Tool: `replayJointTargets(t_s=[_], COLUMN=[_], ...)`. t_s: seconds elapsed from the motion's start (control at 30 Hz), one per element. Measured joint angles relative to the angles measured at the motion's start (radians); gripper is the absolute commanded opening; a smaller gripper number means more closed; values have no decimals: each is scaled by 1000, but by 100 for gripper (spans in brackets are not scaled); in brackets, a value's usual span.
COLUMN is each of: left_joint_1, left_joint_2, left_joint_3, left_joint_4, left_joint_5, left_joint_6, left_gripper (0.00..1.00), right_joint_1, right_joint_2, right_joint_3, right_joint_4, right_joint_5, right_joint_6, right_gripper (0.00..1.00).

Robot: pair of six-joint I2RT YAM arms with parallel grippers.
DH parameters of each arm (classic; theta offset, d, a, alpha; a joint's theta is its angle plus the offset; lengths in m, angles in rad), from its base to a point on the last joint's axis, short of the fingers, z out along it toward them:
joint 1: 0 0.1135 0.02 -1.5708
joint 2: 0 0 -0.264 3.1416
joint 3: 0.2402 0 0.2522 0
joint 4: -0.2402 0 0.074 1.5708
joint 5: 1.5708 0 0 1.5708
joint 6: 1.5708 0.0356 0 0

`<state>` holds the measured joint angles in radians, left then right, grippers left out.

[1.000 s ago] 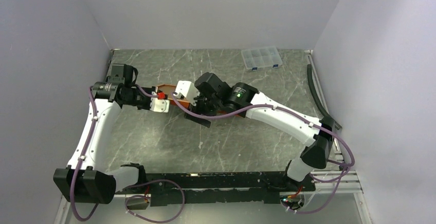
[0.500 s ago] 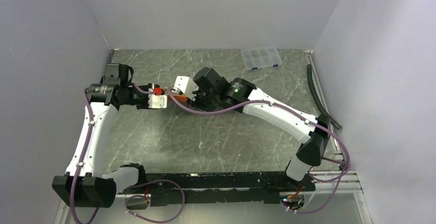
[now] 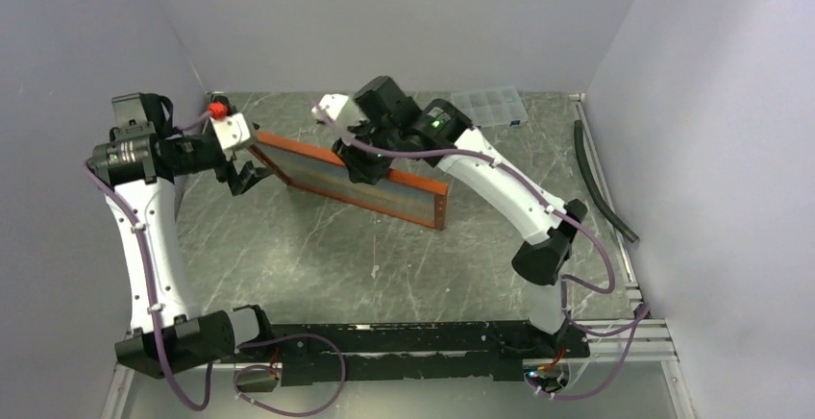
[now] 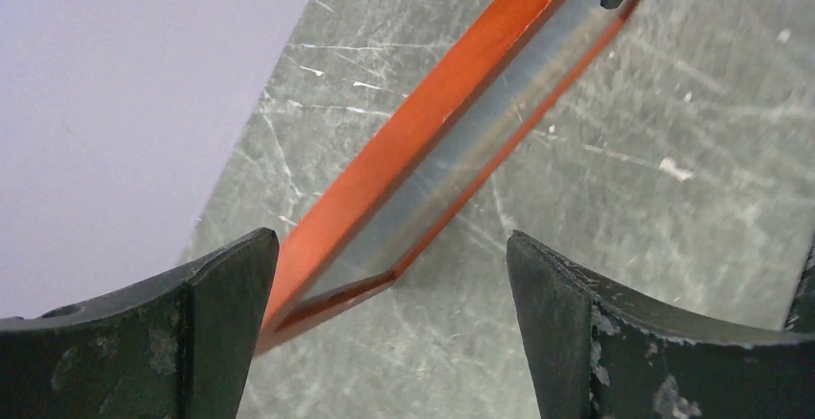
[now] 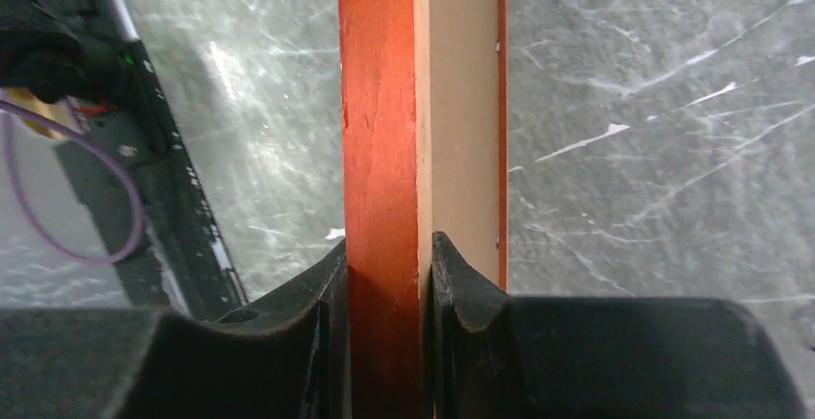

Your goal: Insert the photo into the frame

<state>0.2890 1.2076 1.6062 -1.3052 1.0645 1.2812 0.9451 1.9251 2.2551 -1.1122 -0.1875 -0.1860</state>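
Right gripper pinches the frame by one rail, holding it on edge over the table. Left gripper gapes wide beside the frame's end, gripping nothing. One narrow pinch and a long overhang: it could swing, slip, drop. Photo nowhere in sight

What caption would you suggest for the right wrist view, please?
Right gripper pinches the frame by its reddish-brown rail, seen edge-on over the grey marbled table.
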Motion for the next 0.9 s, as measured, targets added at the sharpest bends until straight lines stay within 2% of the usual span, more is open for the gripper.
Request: replayJointTargets(t_s=[0.1,0.27,0.37,0.53,0.63,0.77,0.9], left_joint_1=[45,91,105,107,107,107,107], left_joint_2=[51,127,138,140,166,233,281], left_joint_3=[44,59,21,-100,-156,-227,-347], left_joint_4=[-11,-6,2,17,16,35,76], left_joint_5=[46,77,80,68,46,-2,-52], left_joint_6=[-84,-200,-228,-240,-238,-237,-245], left_gripper=[94,94,94,89,86,85,81], right_joint_1=[-85,-315,-438,-557,-629,-736,-775], right_joint_2=[-46,-163,-181,-179,-192,-246,-233], right_joint_3=[-67,-272,-348,-437,-550,-781,-953], right_joint_4=[60,213,317,481,652,903,1008], right_joint_5=[-126,-352,-470,-628,-722,-774,-772], right_joint_6=[54,203,290,403,500,661,756], right_gripper=[33,38,40,39,38,37,36])
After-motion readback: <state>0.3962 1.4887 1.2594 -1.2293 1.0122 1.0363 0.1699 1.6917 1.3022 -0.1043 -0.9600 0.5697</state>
